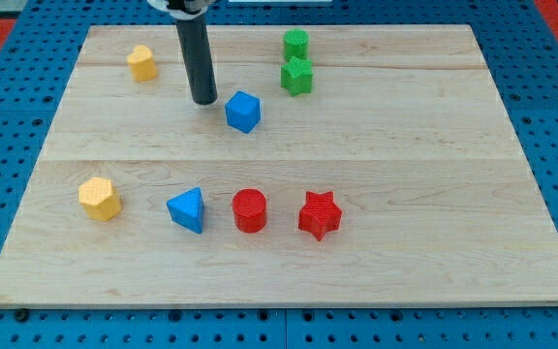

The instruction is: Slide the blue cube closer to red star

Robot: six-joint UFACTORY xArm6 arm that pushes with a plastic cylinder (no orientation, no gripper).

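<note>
The blue cube (243,111) sits on the wooden board (434,184) above the middle. The red star (319,215) lies lower down, to the right of the middle. My tip (203,101) is the lower end of the dark rod, just left of the blue cube and slightly above it, with a small gap between them.
A red cylinder (250,210) sits left of the red star, then a blue triangular block (187,209) and a yellow block (99,199). A second yellow block (142,63) is at the top left. A green cylinder (295,44) and a green star (296,76) stand at the top middle.
</note>
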